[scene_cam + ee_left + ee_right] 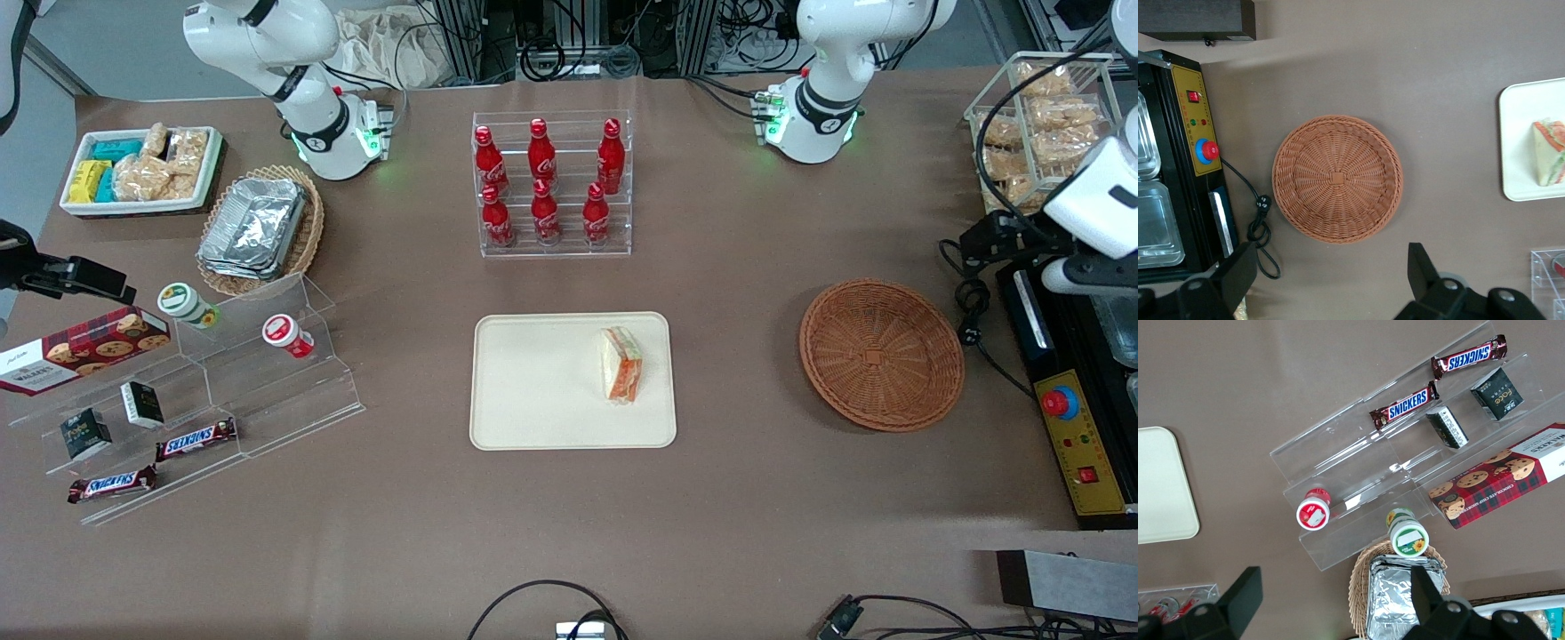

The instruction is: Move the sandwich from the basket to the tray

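Well, you can see the job looks done. The flat cream rectangular plastic tray [533, 382] sits in the middle of the brown table, nearer the front camera than the rack of red bottles [547, 182]. The round reddish-brown wicker basket [880, 354] lies beside the tray, toward the working arm's end, and it has nothing in it. The small triangle sandwich of white bread with orange and green filling [621, 364] rests on the tray, at the side closest to the basket. Your left gripper [1331, 280] hangs high above the basket, fingers spread apart, holding nothing. I think nothing is left to do.
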Robot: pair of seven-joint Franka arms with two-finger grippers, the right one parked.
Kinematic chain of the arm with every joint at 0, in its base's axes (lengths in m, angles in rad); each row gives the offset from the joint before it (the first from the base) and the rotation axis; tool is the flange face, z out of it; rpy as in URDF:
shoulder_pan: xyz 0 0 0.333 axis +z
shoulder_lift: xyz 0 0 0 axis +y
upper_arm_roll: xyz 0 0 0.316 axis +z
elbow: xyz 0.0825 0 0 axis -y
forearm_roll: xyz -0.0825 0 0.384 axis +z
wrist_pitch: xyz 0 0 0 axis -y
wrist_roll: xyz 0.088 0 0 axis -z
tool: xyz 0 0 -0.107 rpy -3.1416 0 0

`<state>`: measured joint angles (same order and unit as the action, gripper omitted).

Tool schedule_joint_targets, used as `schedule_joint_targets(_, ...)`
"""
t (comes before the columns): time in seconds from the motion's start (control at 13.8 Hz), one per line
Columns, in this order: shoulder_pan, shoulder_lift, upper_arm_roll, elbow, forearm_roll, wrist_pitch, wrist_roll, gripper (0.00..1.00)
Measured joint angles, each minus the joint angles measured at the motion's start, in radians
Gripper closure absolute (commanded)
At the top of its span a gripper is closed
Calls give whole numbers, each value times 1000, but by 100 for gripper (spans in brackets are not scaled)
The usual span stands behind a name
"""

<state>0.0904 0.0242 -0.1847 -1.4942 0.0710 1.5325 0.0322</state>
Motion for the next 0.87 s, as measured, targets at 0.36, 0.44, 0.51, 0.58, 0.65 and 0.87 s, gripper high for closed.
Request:
schedule_joint_targets(0.36,-23,-86,36,-38,-35,-1,-4,0)
schedule_joint_targets(0.44,-41,-97,56,-48,-36,-1,-5,0)
schedule_joint_targets(0.51,-55,-105,74,-55,-37,-1,-10,0)
schedule_joint_targets(0.58,-63,-111,85,-60,-38,-3,-17,0)
schedule_joint_targets(0.65,-64,-114,89,-62,-40,-5,-21,0)
schedule_joint_targets(0.87,-64,-114,91,-68,-42,-5,-24,0)
